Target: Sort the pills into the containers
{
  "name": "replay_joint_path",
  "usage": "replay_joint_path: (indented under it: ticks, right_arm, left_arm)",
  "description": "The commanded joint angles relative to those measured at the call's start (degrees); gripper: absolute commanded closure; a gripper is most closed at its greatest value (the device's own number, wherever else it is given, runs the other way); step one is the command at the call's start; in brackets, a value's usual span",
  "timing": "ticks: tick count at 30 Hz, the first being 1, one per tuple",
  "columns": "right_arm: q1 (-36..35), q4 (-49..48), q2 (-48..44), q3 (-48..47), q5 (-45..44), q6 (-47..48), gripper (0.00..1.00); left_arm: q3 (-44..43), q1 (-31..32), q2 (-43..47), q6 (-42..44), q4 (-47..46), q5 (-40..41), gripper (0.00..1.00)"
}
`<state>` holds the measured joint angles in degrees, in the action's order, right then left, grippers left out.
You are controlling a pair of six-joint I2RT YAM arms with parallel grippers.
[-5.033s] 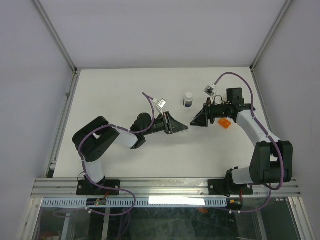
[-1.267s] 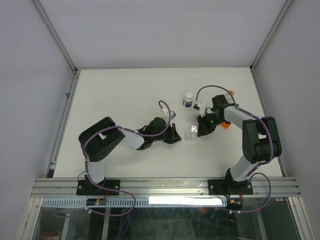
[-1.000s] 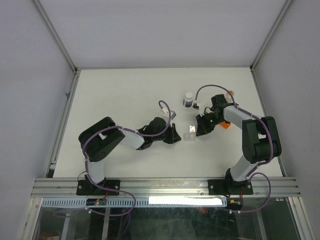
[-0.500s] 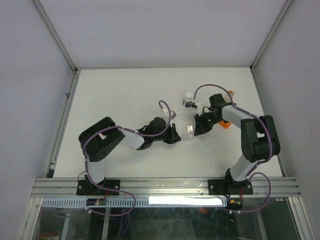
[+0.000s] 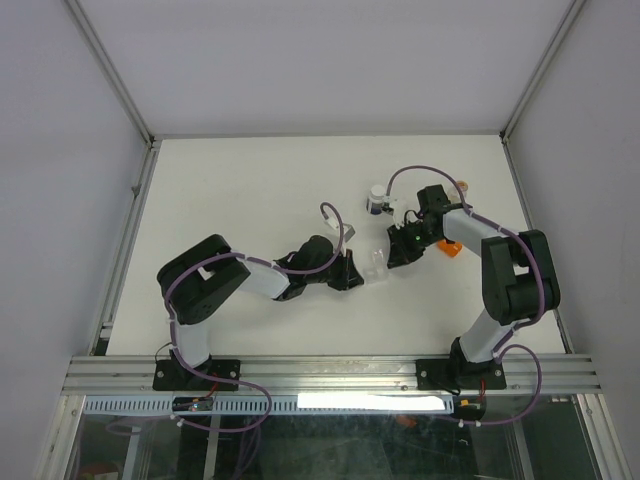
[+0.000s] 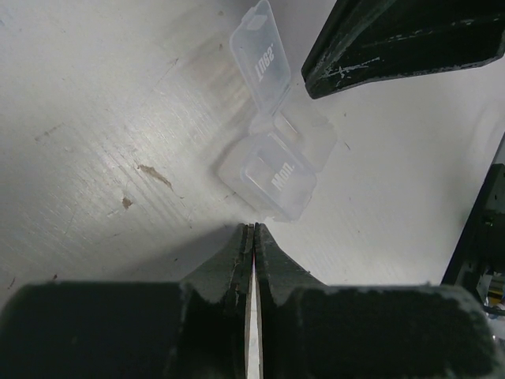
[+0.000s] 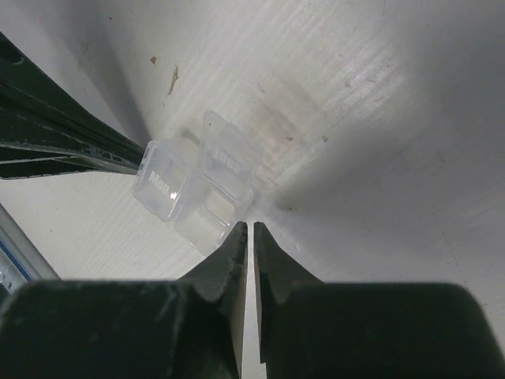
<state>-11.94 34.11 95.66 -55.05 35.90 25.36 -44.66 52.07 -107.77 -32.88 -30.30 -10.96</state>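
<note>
Top external: two-cell box [image 5: 375, 268] lay mostly in view between low-reaching arms. Left end effector [image 6: 252, 230] pressed together, tip at box; right end effector [image 7: 249, 229] likewise, opposite side.

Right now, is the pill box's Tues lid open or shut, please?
Open: the Tues lid stands flipped up, away from its cell.

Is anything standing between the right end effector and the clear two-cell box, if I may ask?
Nothing visible does: the right end effector sits right at the edge of the small clear plastic two-cell box, with the left end effector opposite.
</note>
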Motion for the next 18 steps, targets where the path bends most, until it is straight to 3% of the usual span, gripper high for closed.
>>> replay_joint_path:
  ticks: [1, 6, 9, 11, 13, 14, 16, 17, 18]
  right_arm:
    - [0.57, 0.26, -3.16, -2.72, -0.09, 1.65, 0.89]
    - [7.89, 1.46, -11.47, -3.79, 6.29, 4.88, 0.80]
    - [13.56, 0.34, -16.07, -4.72, 8.49, 6.87, 0.61]
    - [16.17, -2.09, -18.29, -5.20, 6.83, 6.98, 0.41]
    - [18.21, -6.00, -20.00, -5.33, 3.38, 5.87, 0.13]
    - [19.10, -8.44, -20.48, -5.32, 1.17, 4.66, 0.04]
    - [21.55, -11.14, -18.86, -7.36, -2.24, 2.15, 0.02]
    - [22.62, -10.20, -16.73, -10.30, -2.46, 1.40, 0.02]
    - [23.80, -7.98, -13.71, -13.87, -2.38, 0.83, 0.02]
  left_arm:
    - [0.76, 0.40, 4.25, 2.01, 0.86, 1.48, 0.95]
    - [6.80, 0.32, 13.15, 6.47, 0.75, 3.23, 0.92]
    - [10.04, 0.23, 19.83, 11.56, -0.78, 3.75, 0.84]
    - [12.27, 0.09, 24.07, 13.77, -3.31, 4.87, 0.75]
    - [14.73, -0.17, 29.29, 15.37, -6.53, 6.62, 0.59]
    - [16.14, -0.26, 31.08, 16.08, -8.23, 7.29, 0.44]
    - [19.71, -0.52, 34.83, 17.30, -12.38, 7.74, 0.14]
    - [21.35, -0.62, 36.36, 17.70, -14.57, 7.56, 0.03]
    - [22.85, -0.83, 37.94, 18.14, -16.81, 6.49, 0.01]
